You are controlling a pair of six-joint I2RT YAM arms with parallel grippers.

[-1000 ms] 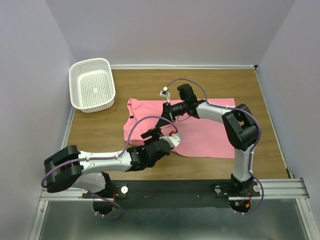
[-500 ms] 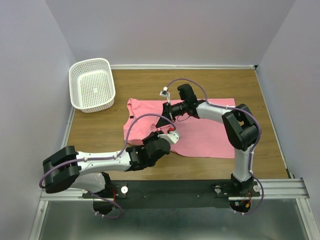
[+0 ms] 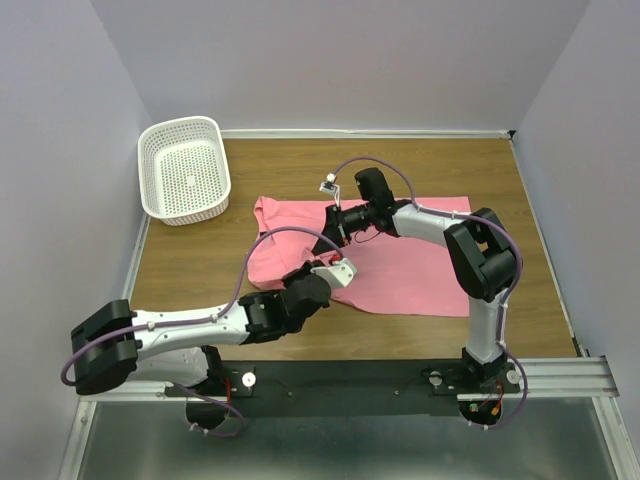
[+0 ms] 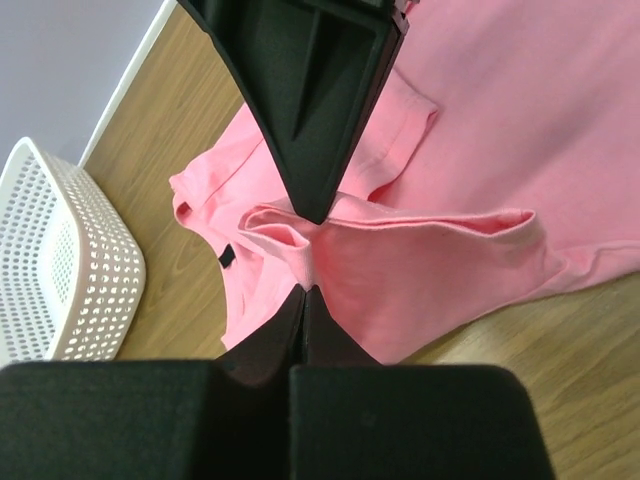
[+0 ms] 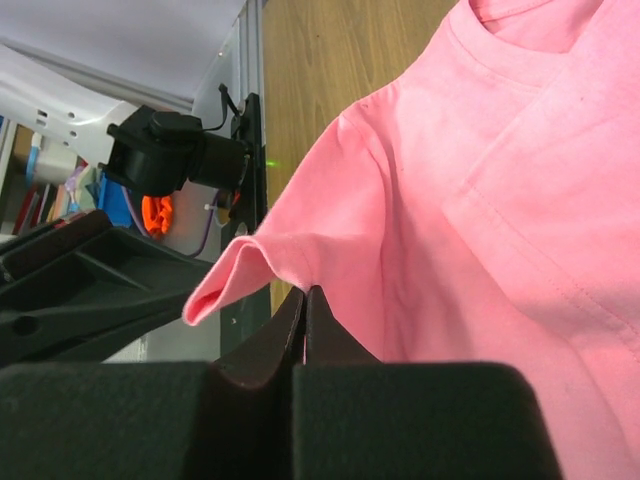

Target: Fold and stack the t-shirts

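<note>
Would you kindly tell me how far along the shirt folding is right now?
Early. Done: the t-shirt lies spread on the table, and the left gripper and right gripper are each shut on a pinch of its fabric. In hand: the first fold. Left: finishing the folds and stacking.

No text, brand, number or sign legible in any view. Small dark label (image 4: 228, 256) at the neck of the t-shirt (image 4: 470, 130): too small to read.
</note>
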